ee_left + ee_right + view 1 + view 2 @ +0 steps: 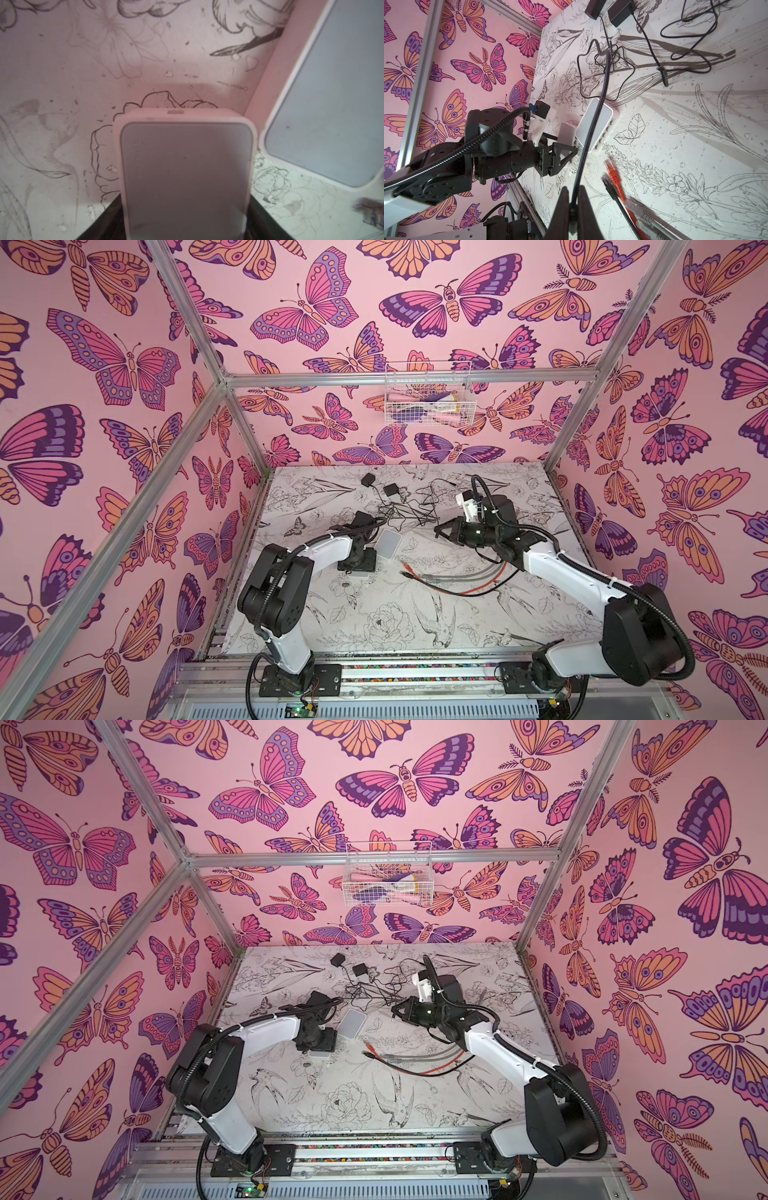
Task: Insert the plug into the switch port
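Firmly, right end effector (573, 189) pinches black cable (605, 79) (switch (604, 118) lies beyond).

The 2 arms match. The left arm (328, 549) and right arm (557, 572) each have glossy white link shells set between bulky matte-black joint housings (636, 639), whose round faces carry rings of small screw holes. A black corrugated conduit (496, 124) runs along each arm, loops free at the joints, and is cinched on with white zip ties (609, 581). Each arm stands on a flat black base plate (324, 682) with silver bolts. A white printed bracket (467, 502) carries each wrist camera. The left gripper (568, 143) is black, its jaws skeletal triangular frames.
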`<state>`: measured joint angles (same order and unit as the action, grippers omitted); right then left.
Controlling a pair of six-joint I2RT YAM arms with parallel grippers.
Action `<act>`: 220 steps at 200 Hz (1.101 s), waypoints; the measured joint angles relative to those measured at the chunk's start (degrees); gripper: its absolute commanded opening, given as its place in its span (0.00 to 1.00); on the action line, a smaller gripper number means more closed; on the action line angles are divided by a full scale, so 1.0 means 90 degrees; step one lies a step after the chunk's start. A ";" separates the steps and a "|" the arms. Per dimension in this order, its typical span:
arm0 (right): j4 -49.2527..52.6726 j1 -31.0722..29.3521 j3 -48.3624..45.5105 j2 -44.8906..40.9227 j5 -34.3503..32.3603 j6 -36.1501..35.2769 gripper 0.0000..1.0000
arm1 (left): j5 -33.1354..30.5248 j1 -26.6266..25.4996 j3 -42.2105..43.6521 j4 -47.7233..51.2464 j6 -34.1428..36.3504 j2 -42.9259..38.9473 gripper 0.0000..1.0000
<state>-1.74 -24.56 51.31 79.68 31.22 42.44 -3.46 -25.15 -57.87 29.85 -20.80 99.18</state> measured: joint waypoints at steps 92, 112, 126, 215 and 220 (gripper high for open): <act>0.0340 -0.0066 -0.0163 -0.1622 0.0214 0.0010 0.00 | 0.0440 -0.0590 0.0928 -0.0505 0.0022 -0.4794 0.00; 0.0427 -0.0187 -0.0175 -0.2008 0.0257 0.0078 0.00 | 0.0636 -0.1158 0.1418 -0.0906 0.0022 -0.5693 0.00; 0.0510 -0.0294 -0.0202 -0.2249 0.0257 0.0087 0.00 | 0.0831 -0.1537 0.1875 -0.1256 0.0027 -0.6220 0.00; 0.0962 -0.0486 -0.0962 -0.3371 0.0185 -0.0049 0.00 | 0.1656 -0.2980 0.3439 -0.3424 0.0631 -0.7108 0.00; 0.0954 -0.0498 -0.0991 -0.3412 0.0182 -0.0051 0.00 | 0.1698 -0.3075 0.3521 -0.3538 0.0724 -0.7172 0.00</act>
<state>6.85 -29.04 42.39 48.97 32.86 41.98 11.81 -52.82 -26.17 -2.00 -14.28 34.63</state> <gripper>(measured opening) 0.087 0.712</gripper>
